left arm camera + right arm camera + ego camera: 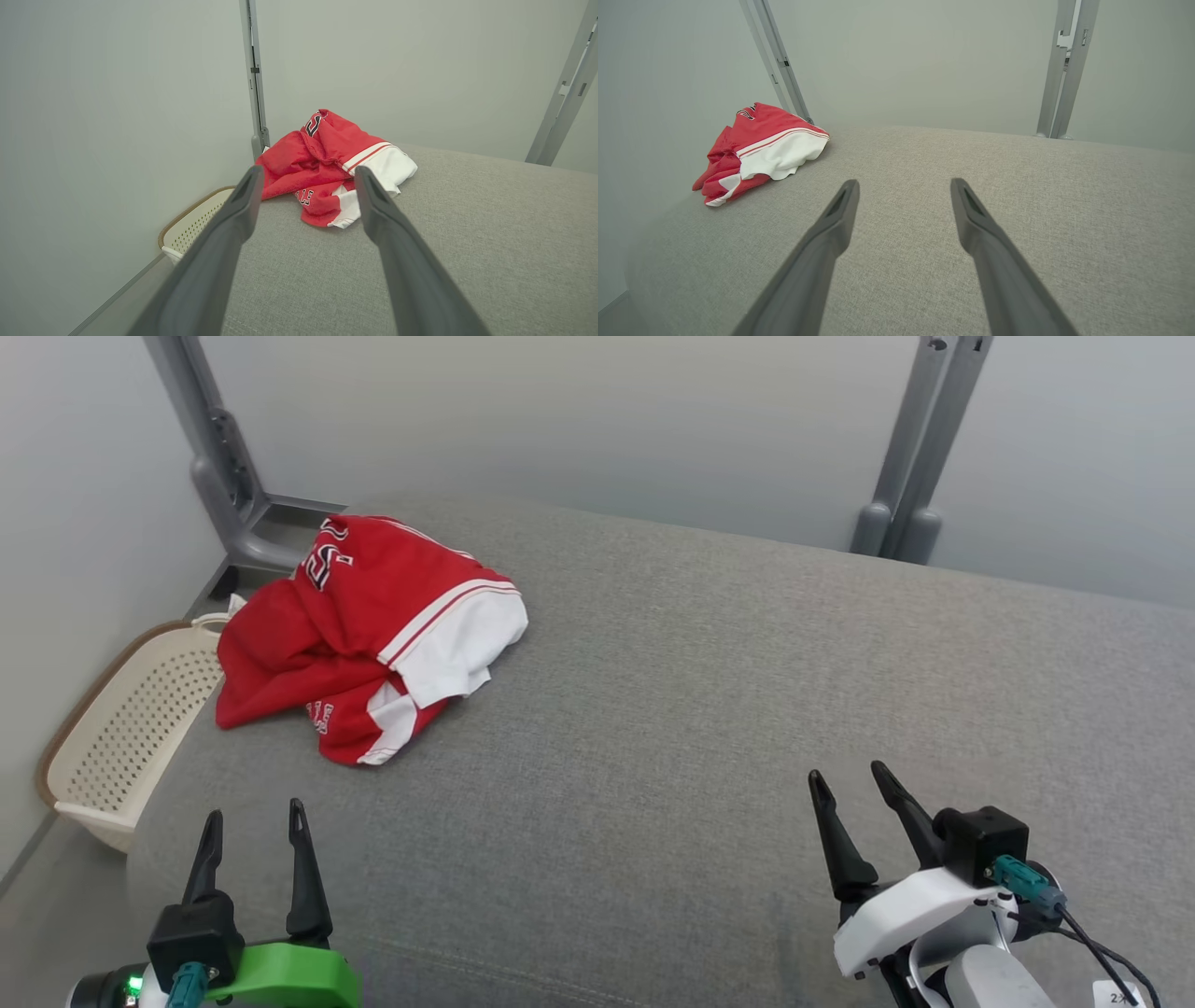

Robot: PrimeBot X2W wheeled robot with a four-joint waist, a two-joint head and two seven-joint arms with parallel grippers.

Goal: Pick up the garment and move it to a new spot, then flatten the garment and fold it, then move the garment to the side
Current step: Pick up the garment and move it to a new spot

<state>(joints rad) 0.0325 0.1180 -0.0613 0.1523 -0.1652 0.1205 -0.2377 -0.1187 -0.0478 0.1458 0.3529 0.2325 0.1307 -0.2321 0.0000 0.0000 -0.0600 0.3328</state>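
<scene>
Here, the garment [364, 635] lies in a crumpled heap at the far left corner of the grey cushion [747, 709]. It is red, with a white panel edged by white and red stripes on its right side. Bits of black-and-white lettering show at its top and near its lower edge. Its left folds reach the cushion's left edge, just above the basket [131, 737]. The basket is cream and perforated with a brown rim, and it sits on the floor [56, 933] between cushion and wall [75, 523]. Whether cloth and basket touch I cannot tell.

The left gripper [256, 808] hangs over the near left part of the cushion, fingers spread apart and grasping nothing, pointing toward the garment. In the left wrist view the heap lies beyond the fingertips [252, 179], apart from them, with the basket low on the left. The right gripper [848, 770] is at the near right, well apart from the garment, its fingers likewise spread and released, tilted a little to the left. In the right wrist view bare grey fabric shows between its fingers [969, 205], and the garment sits far off at the upper left.

Behind the cushion two grey posts stand against the pale wall: a left post [224, 457] just behind the garment and a right post [920, 448] at the far right.
</scene>
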